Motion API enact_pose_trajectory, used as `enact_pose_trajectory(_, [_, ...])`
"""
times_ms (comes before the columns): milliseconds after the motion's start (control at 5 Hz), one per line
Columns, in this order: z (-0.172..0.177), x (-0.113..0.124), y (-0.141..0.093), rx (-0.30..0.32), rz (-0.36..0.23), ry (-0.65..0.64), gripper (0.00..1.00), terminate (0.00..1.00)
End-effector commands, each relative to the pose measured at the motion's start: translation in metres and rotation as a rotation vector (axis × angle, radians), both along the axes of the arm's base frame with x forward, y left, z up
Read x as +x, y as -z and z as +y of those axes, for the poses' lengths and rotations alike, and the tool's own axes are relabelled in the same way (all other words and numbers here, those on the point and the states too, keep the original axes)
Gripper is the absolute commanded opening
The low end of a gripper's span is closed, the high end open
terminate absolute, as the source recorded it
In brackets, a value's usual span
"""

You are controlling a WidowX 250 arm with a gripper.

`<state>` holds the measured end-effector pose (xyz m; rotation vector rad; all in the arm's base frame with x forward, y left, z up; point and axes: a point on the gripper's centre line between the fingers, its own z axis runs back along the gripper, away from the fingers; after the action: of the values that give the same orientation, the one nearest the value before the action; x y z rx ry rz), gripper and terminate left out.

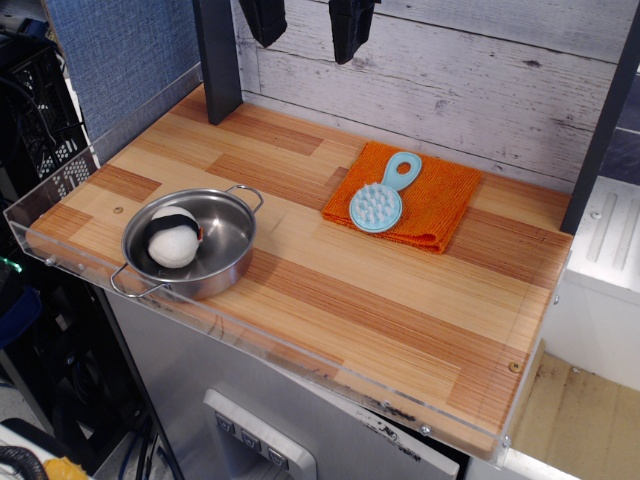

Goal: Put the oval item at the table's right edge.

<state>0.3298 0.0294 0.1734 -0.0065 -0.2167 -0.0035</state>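
The oval item (pixel 172 238), a white fuzzy egg-shaped toy with a black band, lies inside a steel pot (pixel 222 262) at the table's front left. The table (pixel 400 310) is a wooden top of light and reddish-brown planks with a clear acrylic rim. My gripper (pixel 308 25) hangs high at the top of the frame, over the table's back edge, far above and behind the pot. Its two black fingers (pixel 264 20) stand wide apart with nothing between them. Only the fingertips show.
A light-blue round brush with a handle (pixel 380 203) lies on an orange cloth (pixel 435 200) at the back centre-right. A dark post (pixel 217 60) stands at the back left and another (pixel 600 130) at the right. The table's right edge (pixel 535 330) drops off.
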Motion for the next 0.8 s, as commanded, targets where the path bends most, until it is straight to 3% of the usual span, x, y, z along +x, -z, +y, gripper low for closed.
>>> enact_pose_trajectory(0, [0.0, 0.0, 0.0, 0.0, 0.0, 0.0, 1.0, 0.0])
enact_pose_trajectory(400, [0.026, -0.037, 0.021, -0.031, 0.009, 0.034, 1.0, 0.0])
enact_pose_trajectory(600, [0.045, -0.054, 0.042, -0.015, 0.07, 0.045, 1.0, 0.0])
